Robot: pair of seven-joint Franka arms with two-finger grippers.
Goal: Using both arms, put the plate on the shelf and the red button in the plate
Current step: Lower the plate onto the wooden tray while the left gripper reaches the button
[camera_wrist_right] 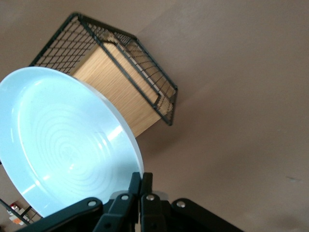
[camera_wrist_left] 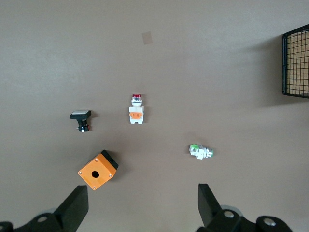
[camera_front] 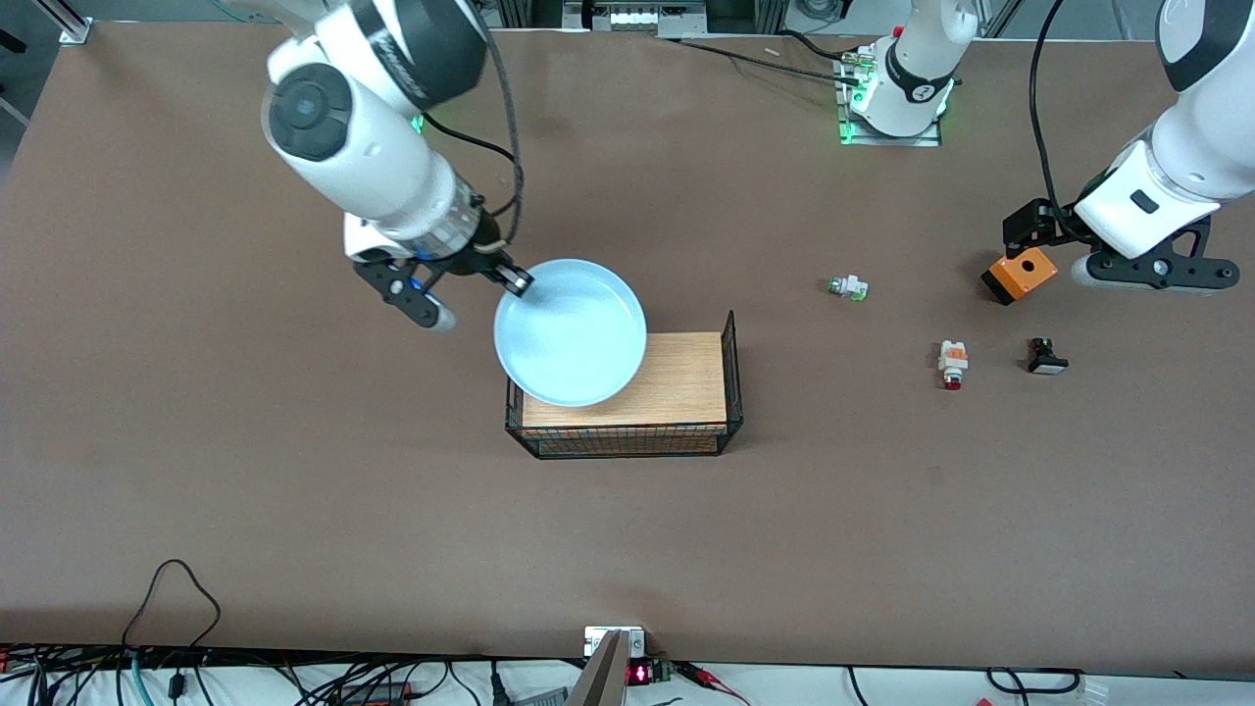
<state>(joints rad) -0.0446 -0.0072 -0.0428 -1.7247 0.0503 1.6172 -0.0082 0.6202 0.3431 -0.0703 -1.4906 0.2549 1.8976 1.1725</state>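
While my right gripper (camera_front: 517,281) pinches the rim of the plate (camera_front: 571,331), the pale blue dish hangs tilted over a wire basket (camera_front: 730,378) with a wooden floor at mid-table. I judge the plate stiff, smooth and breakable, and an edge pinch lets it swing, so it wants a slow, level lowering. My left gripper (camera_wrist_left: 142,205) hovers with fingers spread and empty over an orange box (camera_wrist_left: 98,169) toward the left arm's end of the table. The red button (camera_front: 952,364) lies on the table, nearer the front camera than that box, between a green-tipped part (camera_front: 848,287) and a black part (camera_front: 1046,356). It looks light, hard and prone to roll; I would grasp its white body across the sides.
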